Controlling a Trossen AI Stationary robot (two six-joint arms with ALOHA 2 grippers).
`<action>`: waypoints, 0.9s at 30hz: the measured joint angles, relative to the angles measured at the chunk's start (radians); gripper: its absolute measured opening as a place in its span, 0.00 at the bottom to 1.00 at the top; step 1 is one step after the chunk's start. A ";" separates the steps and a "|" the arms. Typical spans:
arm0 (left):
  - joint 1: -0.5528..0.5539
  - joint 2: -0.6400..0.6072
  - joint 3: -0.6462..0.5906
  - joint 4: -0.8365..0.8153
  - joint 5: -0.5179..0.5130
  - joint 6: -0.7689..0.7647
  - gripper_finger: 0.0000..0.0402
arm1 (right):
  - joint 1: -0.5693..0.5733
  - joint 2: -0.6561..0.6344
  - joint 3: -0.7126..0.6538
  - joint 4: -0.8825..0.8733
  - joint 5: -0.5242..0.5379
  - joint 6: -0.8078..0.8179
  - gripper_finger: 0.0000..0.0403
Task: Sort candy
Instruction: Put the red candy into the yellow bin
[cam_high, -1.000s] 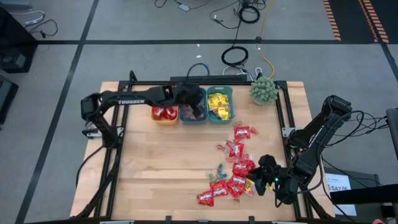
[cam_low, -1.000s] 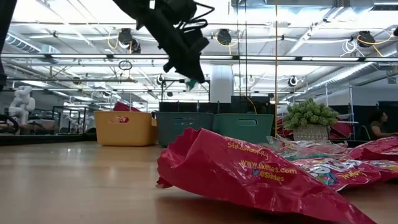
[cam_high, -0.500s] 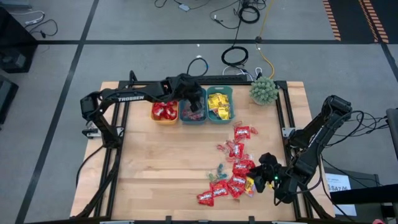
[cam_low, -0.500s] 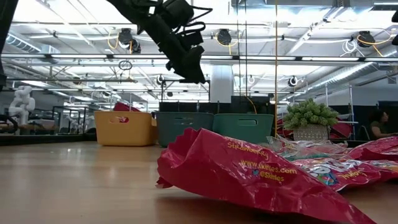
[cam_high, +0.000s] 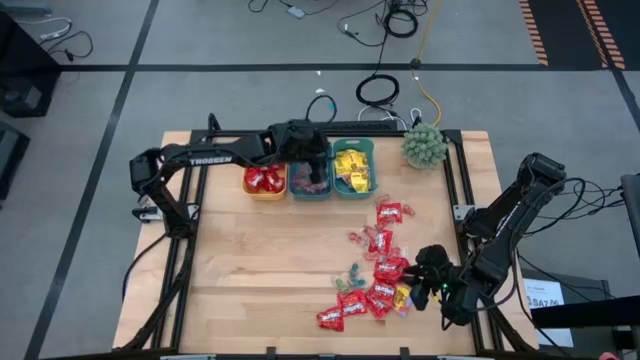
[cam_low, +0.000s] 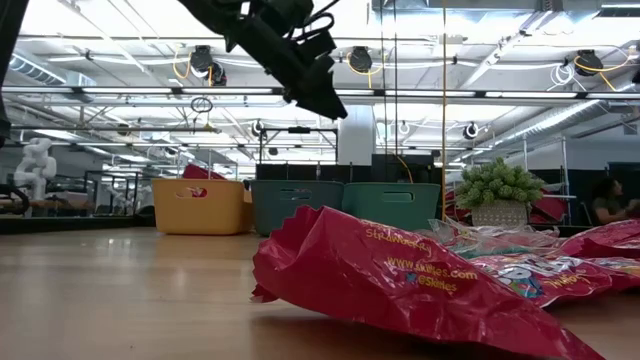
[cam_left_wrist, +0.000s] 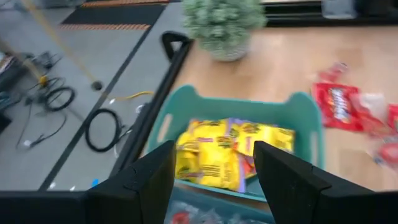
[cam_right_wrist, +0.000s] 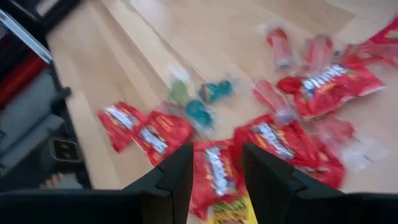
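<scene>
High view: my left gripper (cam_high: 318, 168) over middle bin (cam_high: 310, 180), right gripper (cam_high: 428, 288) low by red packets (cam_high: 384, 270) scattered on tabletop (cam_high: 260, 270).

Low view: big red packet up close, bins behind.

Left wrist: jaws wide, empty, yellow packets (cam_left_wrist: 230, 152) in teal bin (cam_left_wrist: 311, 124).

Right wrist: jaws spread, nothing held, red packets plus blue pieces (cam_right_wrist: 202, 102) below.

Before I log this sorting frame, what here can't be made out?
- Middle dark teal plastic bin: the left gripper hangs over it in the high view, covering most of its contents.
- Small blue and green wrapped candies: right wrist view is motion-blurred; wrapper print unreadable.
- Bin contents in the low view: the orange plastic bin shows some red above its rim, and its neighbours show only their walls.
- Right gripper: dark, over the shiny red candy packets; any contact unclear.
</scene>
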 joint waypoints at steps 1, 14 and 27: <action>-0.006 0.000 0.000 -0.002 0.011 0.021 0.56 | -0.003 0.000 0.000 -0.020 -0.030 0.000 0.31; -0.136 -0.045 0.000 -0.038 0.058 0.099 0.56 | -0.061 -0.001 0.000 -0.216 -0.291 -0.210 0.31; -0.487 -0.179 0.000 -0.211 -0.053 -0.125 0.56 | -0.041 -0.123 0.000 -0.221 -0.087 -0.624 0.09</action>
